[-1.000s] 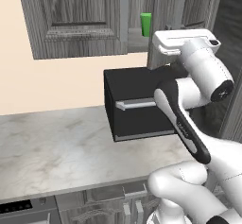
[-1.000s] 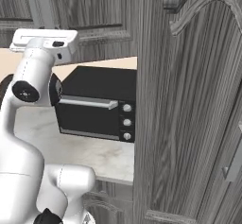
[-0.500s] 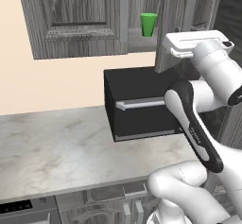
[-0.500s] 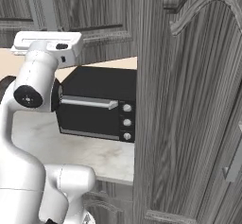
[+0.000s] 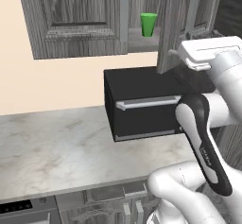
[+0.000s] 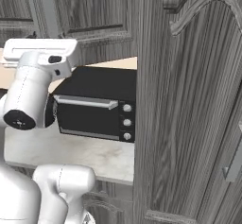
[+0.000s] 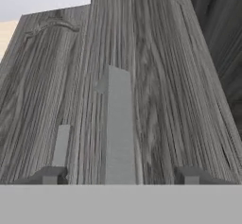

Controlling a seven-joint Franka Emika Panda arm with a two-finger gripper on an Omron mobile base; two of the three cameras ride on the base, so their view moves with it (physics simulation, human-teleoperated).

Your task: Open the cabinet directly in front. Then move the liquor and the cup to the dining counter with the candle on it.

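hand (image 7: 119, 176) spread astride cabinet (image 7: 142, 76) handle (image 7: 118, 124)

Pincer (image 7: 120, 175) faces the cabinet (image 5: 75, 20) door's broad front; the door's bar handle (image 7: 118, 128) runs straight ahead between the two fingertips (image 7: 47, 175), untouched. Second handle just left of it. Cup (image 5: 149, 24) stands inside the cabinet, behind the swung door, up and left of the pincer. Microwave (image 5: 151, 107) sits below the cabinet on the worktop (image 5: 61, 152), beneath the pincer.
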